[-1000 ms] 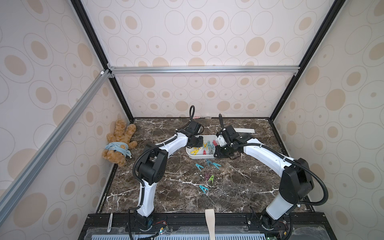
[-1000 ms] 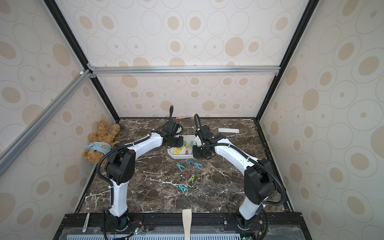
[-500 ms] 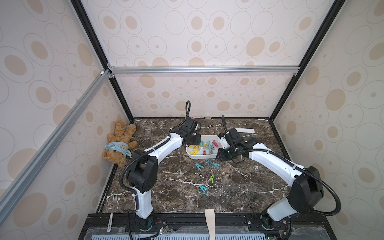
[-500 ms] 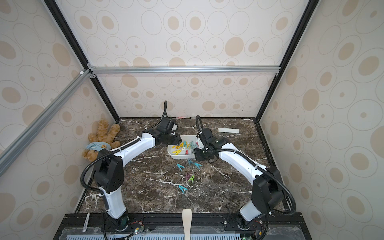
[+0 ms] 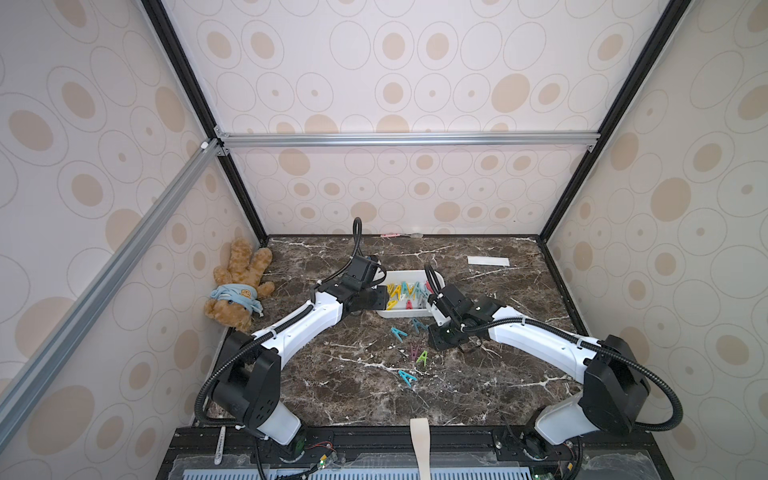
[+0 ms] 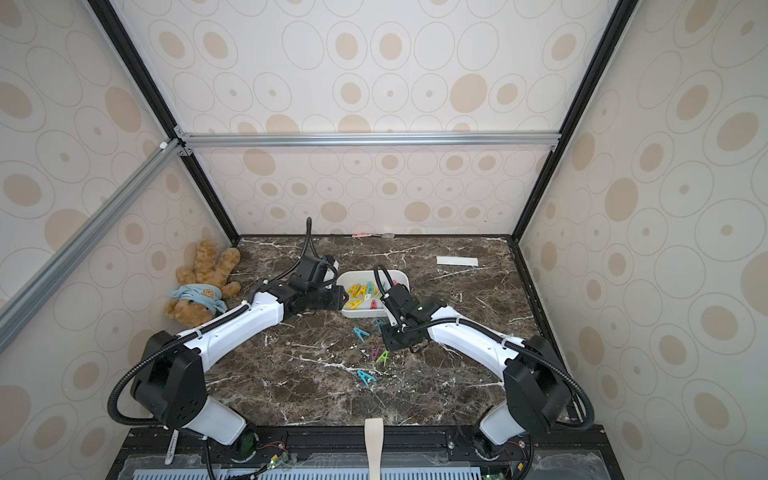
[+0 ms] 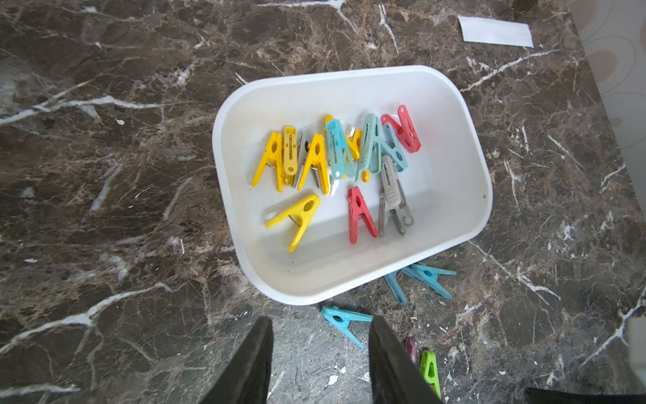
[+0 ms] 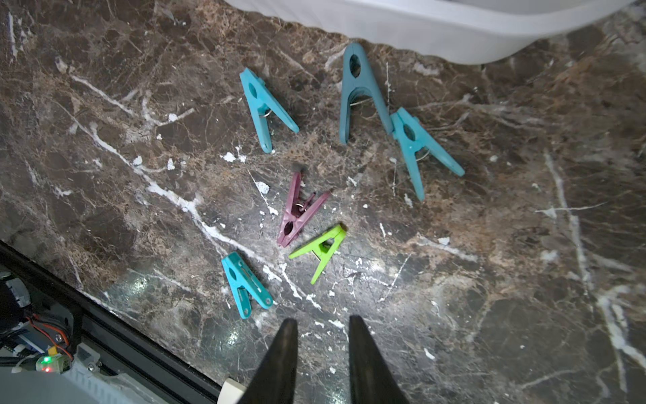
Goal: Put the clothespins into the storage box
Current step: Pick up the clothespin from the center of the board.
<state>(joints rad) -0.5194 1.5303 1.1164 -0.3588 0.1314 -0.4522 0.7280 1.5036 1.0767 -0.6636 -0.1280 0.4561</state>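
The white storage box (image 7: 454,175) (image 5: 399,315) (image 6: 361,312) stands mid-table and holds several clothespins (image 7: 335,164) in yellow, teal, red and grey. Several more lie loose in front of it: teal ones (image 8: 265,108) (image 8: 360,91) (image 8: 419,150) (image 8: 244,283), a purple one (image 8: 300,213) (image 5: 414,351) and a green one (image 8: 323,248) (image 5: 422,357). My left gripper (image 7: 320,323) (image 5: 376,299) hovers at the box's left end, open and empty. My right gripper (image 8: 322,320) (image 5: 442,338) hangs just right of the loose pins, its fingers a little apart with nothing between them.
A teddy bear (image 5: 237,291) lies against the left wall. A white paper strip (image 5: 488,261) lies at the back right, and a small pink thing (image 5: 390,235) at the back wall. The black frame rail (image 8: 105,335) runs along the table's front edge.
My left gripper has opened and drawn back from over the box to its left end. My right gripper has left the box's right side and come forward beside the loose pins.
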